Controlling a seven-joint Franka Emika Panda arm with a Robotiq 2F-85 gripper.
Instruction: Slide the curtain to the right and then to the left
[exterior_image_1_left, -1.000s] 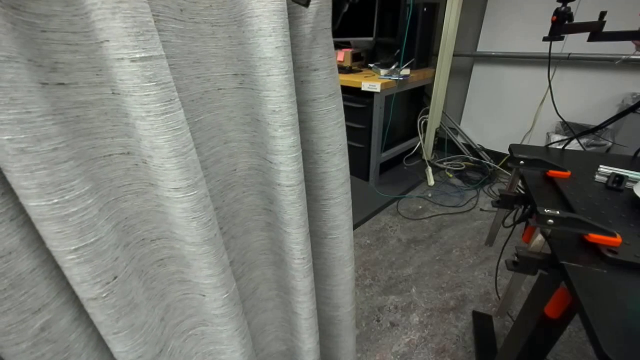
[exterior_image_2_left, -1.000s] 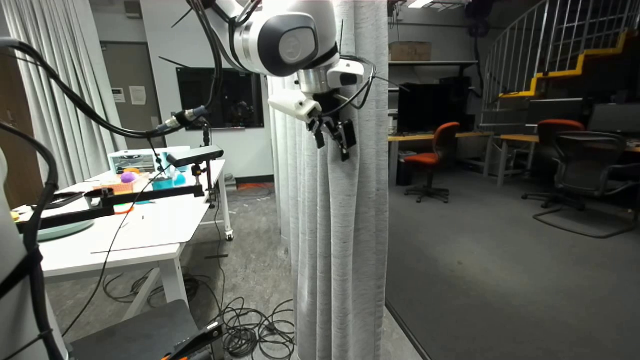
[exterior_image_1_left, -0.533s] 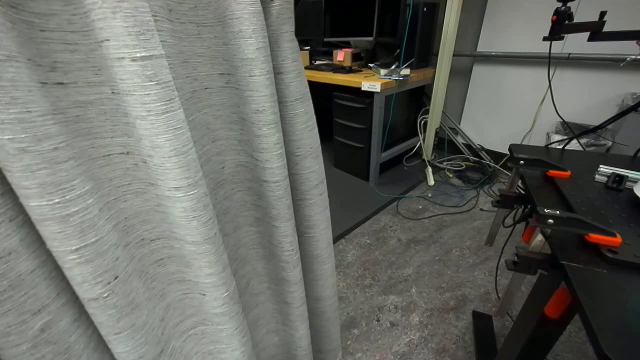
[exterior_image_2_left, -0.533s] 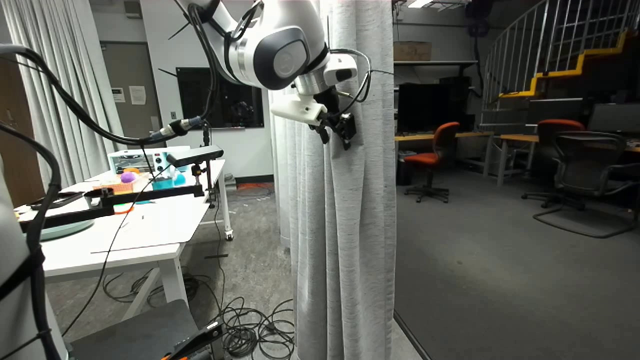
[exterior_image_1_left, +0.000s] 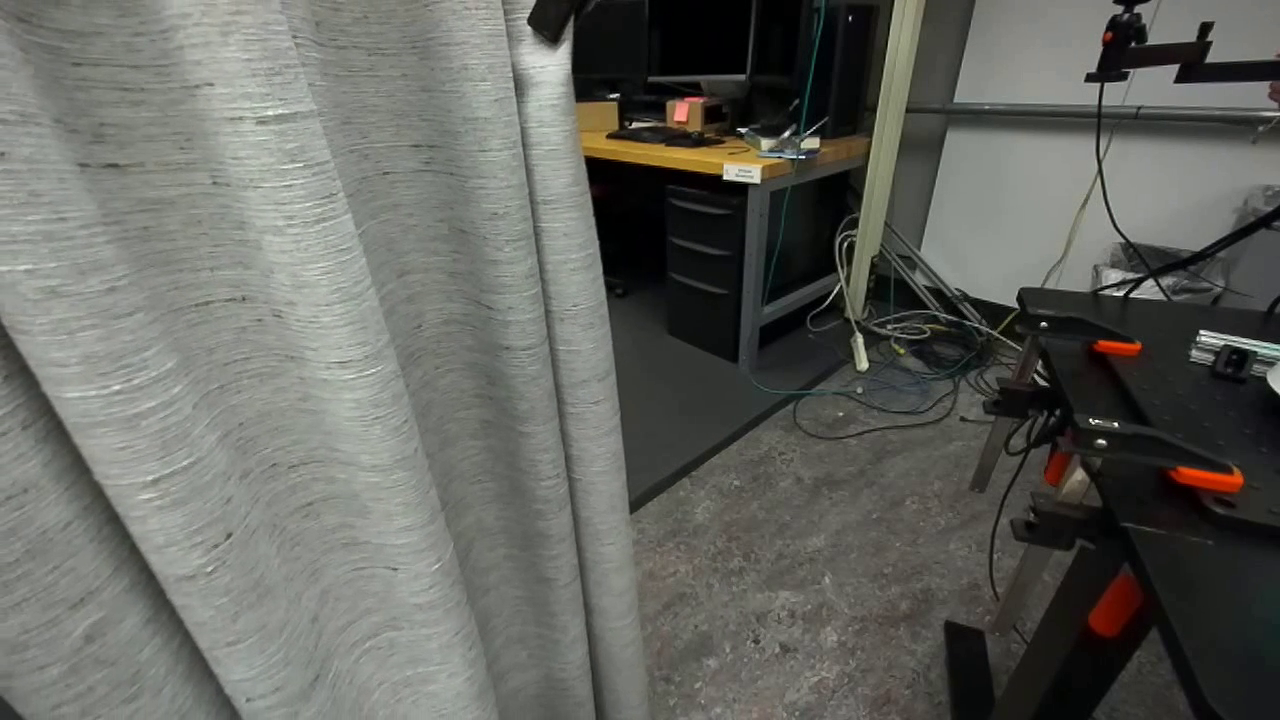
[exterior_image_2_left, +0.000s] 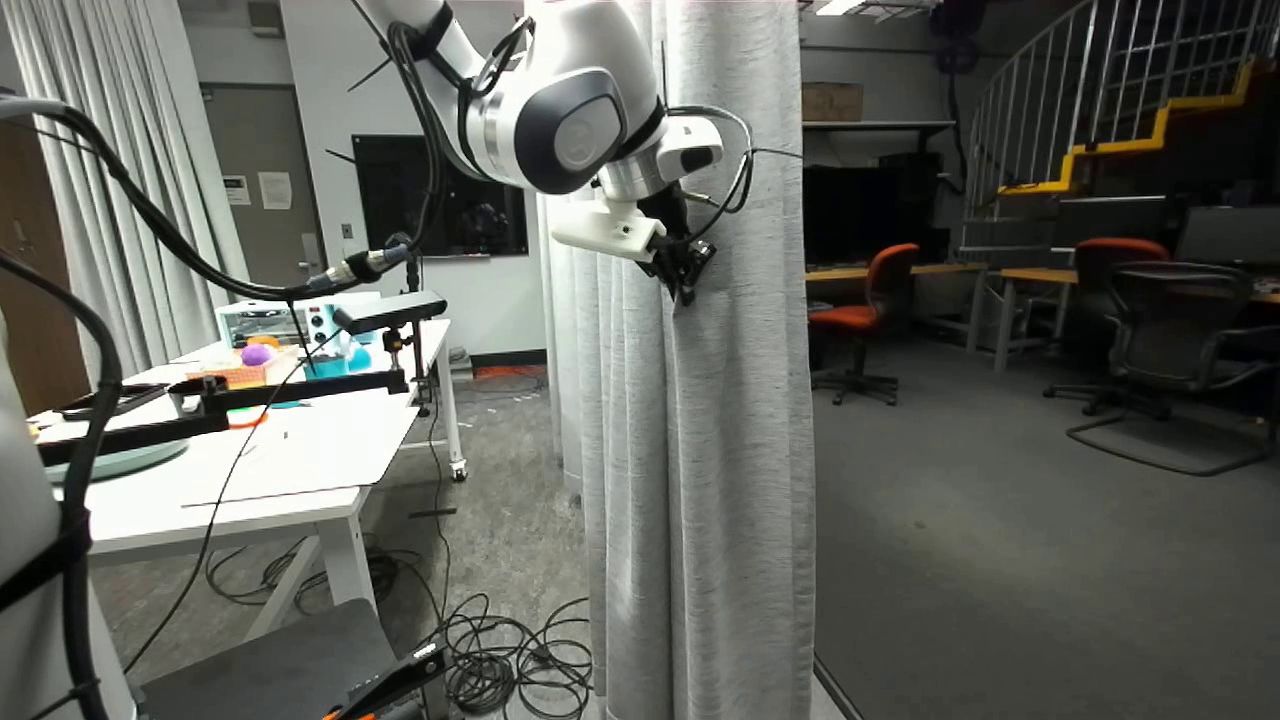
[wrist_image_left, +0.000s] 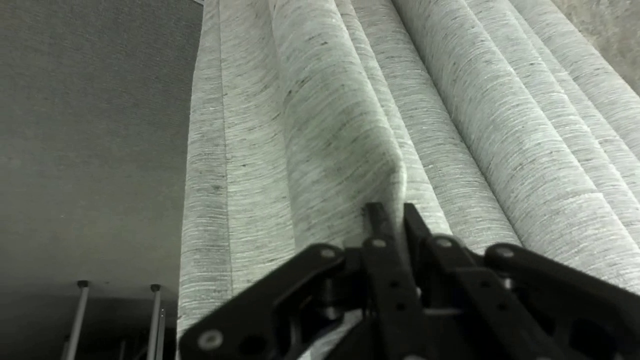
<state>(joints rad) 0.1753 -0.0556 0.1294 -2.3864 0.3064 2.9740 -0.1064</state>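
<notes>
The light grey curtain (exterior_image_1_left: 300, 350) hangs in deep vertical folds and fills much of an exterior view. Its free edge borders the dark carpet, with the curtain (exterior_image_2_left: 745, 450) reaching out of the frame at top and bottom. My gripper (exterior_image_2_left: 686, 288) is against the fabric at upper height, tilted downward. In the wrist view a raised fold of the curtain (wrist_image_left: 330, 115) runs in between the fingertips, and the gripper (wrist_image_left: 392, 206) is shut on it. A dark part of the gripper shows at the top of an exterior view, mostly cut off.
A white table (exterior_image_2_left: 340, 440) with small items stands beside the arm. Cables (exterior_image_2_left: 510, 660) lie coiled on the floor. A black table (exterior_image_1_left: 1190, 580) with orange-handled clamps and a wooden desk (exterior_image_1_left: 690, 155) are also around. An orange chair (exterior_image_2_left: 880, 310) stands beyond the curtain.
The jaws have gone from open to shut, pinching the fold. My gripper has shifted slightly, and the curtain's free edge has moved further out over the carpet, baring more of the wooden desk.
</notes>
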